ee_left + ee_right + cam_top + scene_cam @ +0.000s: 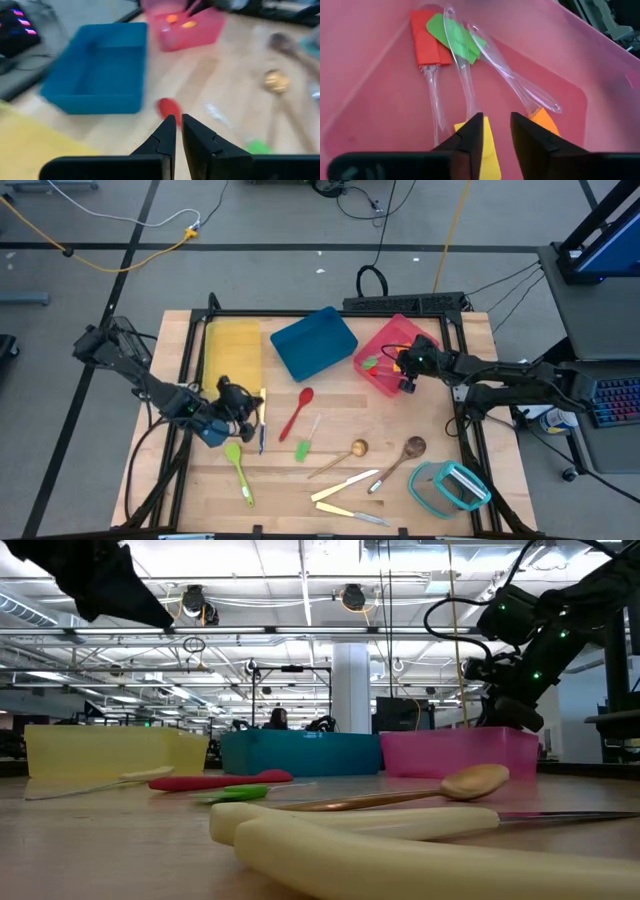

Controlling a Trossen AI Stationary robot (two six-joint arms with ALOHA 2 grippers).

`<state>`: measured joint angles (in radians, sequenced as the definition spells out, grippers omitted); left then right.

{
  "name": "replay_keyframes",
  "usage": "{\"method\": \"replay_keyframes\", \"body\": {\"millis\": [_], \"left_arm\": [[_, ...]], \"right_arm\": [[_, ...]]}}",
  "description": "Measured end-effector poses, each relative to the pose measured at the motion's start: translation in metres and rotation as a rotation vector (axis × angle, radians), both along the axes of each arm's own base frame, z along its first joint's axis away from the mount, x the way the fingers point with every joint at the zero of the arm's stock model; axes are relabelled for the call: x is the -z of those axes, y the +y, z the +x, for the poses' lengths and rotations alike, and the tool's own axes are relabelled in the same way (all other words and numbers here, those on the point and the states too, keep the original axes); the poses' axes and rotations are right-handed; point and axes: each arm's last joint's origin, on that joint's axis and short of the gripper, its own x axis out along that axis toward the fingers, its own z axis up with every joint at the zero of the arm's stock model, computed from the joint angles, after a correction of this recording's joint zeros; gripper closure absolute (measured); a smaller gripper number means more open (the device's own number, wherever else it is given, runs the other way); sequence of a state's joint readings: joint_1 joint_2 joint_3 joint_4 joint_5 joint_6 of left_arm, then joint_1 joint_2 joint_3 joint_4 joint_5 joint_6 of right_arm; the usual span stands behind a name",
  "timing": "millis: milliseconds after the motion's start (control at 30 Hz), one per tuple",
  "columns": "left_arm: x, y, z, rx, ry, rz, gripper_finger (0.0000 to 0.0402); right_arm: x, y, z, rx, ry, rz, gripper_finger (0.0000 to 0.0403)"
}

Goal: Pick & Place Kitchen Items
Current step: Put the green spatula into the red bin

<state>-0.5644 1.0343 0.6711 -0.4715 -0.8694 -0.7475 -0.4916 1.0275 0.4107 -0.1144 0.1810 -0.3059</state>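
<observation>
Mid-sort at the wooden table [330,470]: the right gripper [408,370] hangs over the pink tray [372,366] at the upper right of the high view, its fingers a narrow gap apart and holding nothing. Below them lie four clear-handled spatulas, red-headed [424,44], green-headed [451,37], yellow-headed [489,157] and orange-headed [543,120], all already inside the tray. The left gripper [243,412], fingers pressed nearly together and empty, sits at centre left beside the yellow tray [231,348]. Still loose on the boards are a red spoon [297,411] at centre, a green spoon [239,471] at lower left, two wooden spoons [396,460] and cream knives [346,486] at lower centre, near the teal-rimmed container [447,486]. All look light and rigid; the smooth plastic handles may slip, so a pinch across mid-handle, where each piece is narrowest and balanced, seems the safest hold.
</observation>
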Motion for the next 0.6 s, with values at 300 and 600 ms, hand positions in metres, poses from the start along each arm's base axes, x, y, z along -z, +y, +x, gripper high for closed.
{"method": "replay_keyframes", "body": {"millis": [300, 600], "left_arm": [[0.010, -0.005, 0.009, 0.066, -0.176, -0.116, 0.0366], [0.011, 0.000, 0.025, 0.036, -0.225, -0.141, 0.0366]], "right_arm": [[-0.016, 0.004, 0.016, -0.097, -0.166, -0.127, 0.0229], [-0.031, 0.030, 0.036, -0.318, -0.383, -0.096, 0.0201]]}}
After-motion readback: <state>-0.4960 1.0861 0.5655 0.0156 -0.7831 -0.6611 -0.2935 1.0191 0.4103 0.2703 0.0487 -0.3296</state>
